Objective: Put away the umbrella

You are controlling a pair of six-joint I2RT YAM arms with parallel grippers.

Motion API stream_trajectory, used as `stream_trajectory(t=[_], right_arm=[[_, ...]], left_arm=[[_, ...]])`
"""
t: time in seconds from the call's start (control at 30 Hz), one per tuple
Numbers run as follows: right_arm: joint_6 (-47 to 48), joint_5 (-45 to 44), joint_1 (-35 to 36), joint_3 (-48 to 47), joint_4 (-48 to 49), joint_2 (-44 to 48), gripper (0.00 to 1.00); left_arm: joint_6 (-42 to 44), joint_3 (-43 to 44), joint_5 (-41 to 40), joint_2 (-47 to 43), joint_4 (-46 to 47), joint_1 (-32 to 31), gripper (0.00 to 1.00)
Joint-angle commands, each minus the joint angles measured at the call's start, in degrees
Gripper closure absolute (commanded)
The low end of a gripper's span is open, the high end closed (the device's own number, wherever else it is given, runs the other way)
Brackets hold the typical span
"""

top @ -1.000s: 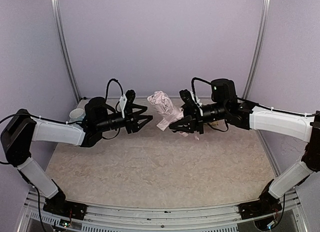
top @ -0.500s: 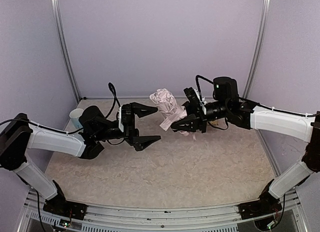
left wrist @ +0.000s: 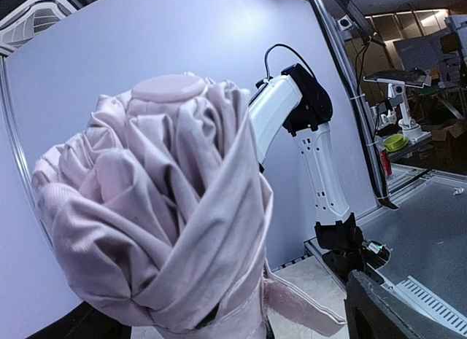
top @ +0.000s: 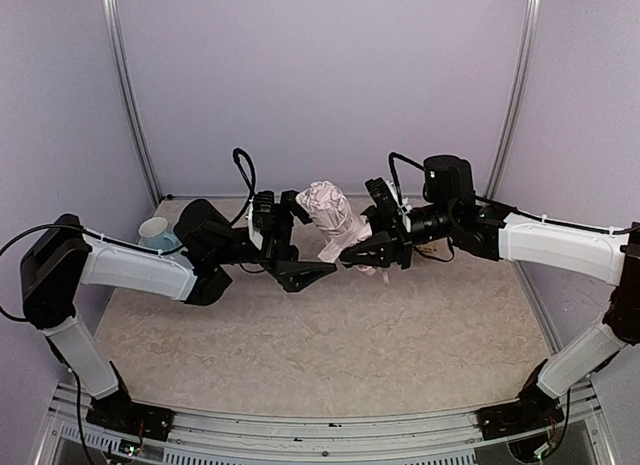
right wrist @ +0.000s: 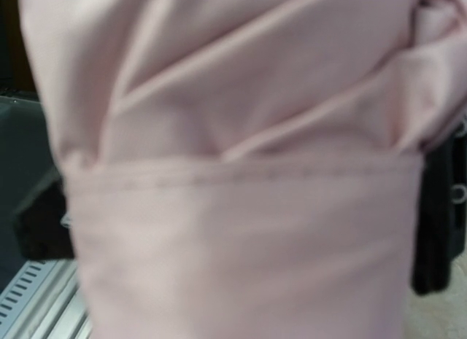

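Lilac walls (top: 330,85) behind, marbled desk (top: 330,335) below: right tool (top: 362,247) clamps the bundled pink umbrella (top: 330,211) up in mid-air, left tool (top: 310,235) gapes wide just beside its top.

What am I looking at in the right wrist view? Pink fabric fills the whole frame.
Observer: That is the umbrella, folded into a bundle. The top view shows the right gripper clamped on its lower part.
Operator: Where is the left arm?
Observer: The left gripper is wide open right beside the bundle in the top view, with one finger toward the back and one toward the front. It is not closed on the umbrella.
Operator: Which end faces the left arm?
Observer: The left wrist view shows the round cap at the canopy's top end, with the folds twisted loosely below it.
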State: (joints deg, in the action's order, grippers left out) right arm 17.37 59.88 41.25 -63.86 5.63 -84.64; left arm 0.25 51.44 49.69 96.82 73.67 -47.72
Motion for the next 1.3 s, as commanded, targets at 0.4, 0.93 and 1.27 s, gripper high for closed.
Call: stream_trajectory(t=[0.4, 0.93, 1.27], right_arm=[[3.3, 3.6, 0.7, -3.6, -3.8, -1.3, 1.0], [-5.2, -16.4, -6.5, 8.4, 10.2, 4.1, 0.0], [-7.2, -19.6, -8.7, 12.0, 14.5, 5.6, 0.0]], left_arm=[[4.1, 4.2, 4.5, -0.8, -7.3, 0.4, 0.84], [9.9, 8.2, -21.9, -10.8, -38.6, 4.6, 1.0], [3.0, 3.4, -31.2, -4.4, -41.9, 9.6, 1.0]])
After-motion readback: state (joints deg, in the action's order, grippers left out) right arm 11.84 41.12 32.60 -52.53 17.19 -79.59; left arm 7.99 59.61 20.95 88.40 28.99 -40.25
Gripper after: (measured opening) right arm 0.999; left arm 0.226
